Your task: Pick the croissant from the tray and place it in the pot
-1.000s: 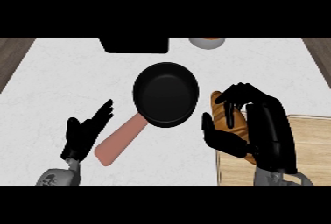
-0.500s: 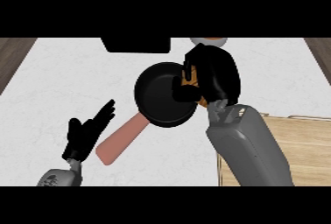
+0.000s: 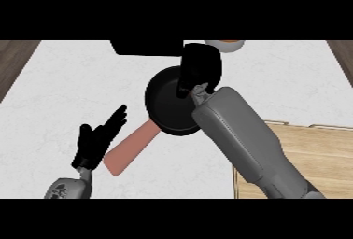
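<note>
Now, right robot hand (image 3: 200,70): fingers curled down over the far rim of the pot (image 3: 169,105)
Croissant: hidden, cannot tell where
Left robot hand (image 3: 96,140): open, resting left of pink handle (image 3: 131,150)
Tray (image 3: 310,158): beside right forearm on table (image 3: 76,84)

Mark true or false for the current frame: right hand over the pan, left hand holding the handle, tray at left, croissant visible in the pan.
1. The right hand is over the black pan. True.
2. The left hand grips the pan's handle. False: it rests open beside the handle.
3. The wooden tray is at the view's left. False: it is at lower right.
4. A croissant lies plainly visible in the pan. False: none shows there; the hand and forearm cover part of the pan.
</note>
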Controlling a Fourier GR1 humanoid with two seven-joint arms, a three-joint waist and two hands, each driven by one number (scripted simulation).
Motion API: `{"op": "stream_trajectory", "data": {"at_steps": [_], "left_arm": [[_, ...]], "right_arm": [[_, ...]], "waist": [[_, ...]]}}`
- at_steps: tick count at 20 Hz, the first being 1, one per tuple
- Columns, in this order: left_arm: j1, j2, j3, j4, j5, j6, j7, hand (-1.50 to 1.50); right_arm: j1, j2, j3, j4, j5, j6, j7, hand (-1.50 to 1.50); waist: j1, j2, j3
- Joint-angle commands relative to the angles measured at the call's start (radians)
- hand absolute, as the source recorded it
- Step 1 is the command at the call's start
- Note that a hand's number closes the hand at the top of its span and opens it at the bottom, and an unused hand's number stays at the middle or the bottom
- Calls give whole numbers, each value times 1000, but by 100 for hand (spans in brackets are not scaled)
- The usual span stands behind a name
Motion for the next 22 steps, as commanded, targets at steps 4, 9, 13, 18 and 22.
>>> {"op": "stream_trajectory", "data": {"at_steps": [4, 9, 13, 18, 22], "left_arm": [[-59, -12, 1, 41, -3, -6, 3, 0], [62, 7, -23, -78, 9, -35, 24, 0], [-26, -16, -20, 38, -23, -13, -26, 0], [-49, -12, 1, 15, 1, -13, 25, 0], [-8, -23, -4, 16, -5, -2, 0, 0]], "right_arm": [[-75, 2, -42, 266, -224, 59, 180, 150], [-140, 2, 72, 385, -391, -36, 159, -150], [-160, 2, 0, 305, -381, -305, 3, -150], [-170, 2, -74, 212, -414, -609, -71, -150], [-125, 2, -107, 189, -391, -862, -88, -150]], "waist": [[28, 8, 0], [40, 1, 1], [39, 12, 1], [26, 5, 3], [5, 0, 2]]}}
